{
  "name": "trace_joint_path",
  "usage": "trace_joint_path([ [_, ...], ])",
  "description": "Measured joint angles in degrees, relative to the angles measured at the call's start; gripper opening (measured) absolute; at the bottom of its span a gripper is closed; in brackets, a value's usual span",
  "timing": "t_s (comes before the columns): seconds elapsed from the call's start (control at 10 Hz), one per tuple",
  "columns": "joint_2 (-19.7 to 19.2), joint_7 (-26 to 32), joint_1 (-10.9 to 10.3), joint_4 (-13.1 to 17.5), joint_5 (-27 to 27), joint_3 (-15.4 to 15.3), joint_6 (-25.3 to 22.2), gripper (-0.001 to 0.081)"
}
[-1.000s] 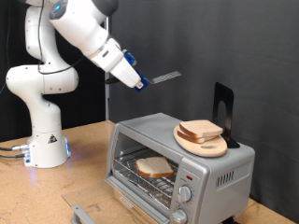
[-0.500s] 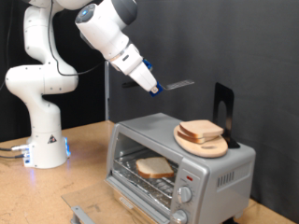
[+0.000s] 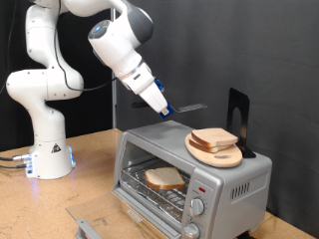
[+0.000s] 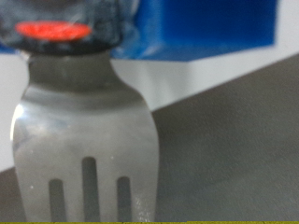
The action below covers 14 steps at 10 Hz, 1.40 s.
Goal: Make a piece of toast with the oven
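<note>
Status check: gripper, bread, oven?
Gripper shut on slotted metal spatula, above silver toaster oven. One pale bread slice on the rack, door open. More bread on round wooden plate on the oven top.

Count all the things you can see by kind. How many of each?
Bread slices: 3 (one in the oven, two on the plate)
Ovens: 1
Wooden plates: 1
Spatulas: 1, held in the gripper
Robot arms: 1
Total: 7
</note>
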<state>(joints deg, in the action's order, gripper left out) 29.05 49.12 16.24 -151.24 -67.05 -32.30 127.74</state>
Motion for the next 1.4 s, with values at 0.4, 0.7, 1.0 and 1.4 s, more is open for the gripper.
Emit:
trace_joint_path([
  [0.4,-5.07,1.23,0.03,-0.52,-1.18,-2.66,6.71,0.0369],
  [0.7,-6.69,2.53,0.05,-0.08,-1.88,-2.8,7.79,0.0369],
  [1.0,-7.75,3.07,0.2,-0.15,-1.88,-2.68,7.78,0.0646],
  [1.4,-7.56,3.69,0.35,0.37,-1.82,-0.1,3.76,0.0682],
])
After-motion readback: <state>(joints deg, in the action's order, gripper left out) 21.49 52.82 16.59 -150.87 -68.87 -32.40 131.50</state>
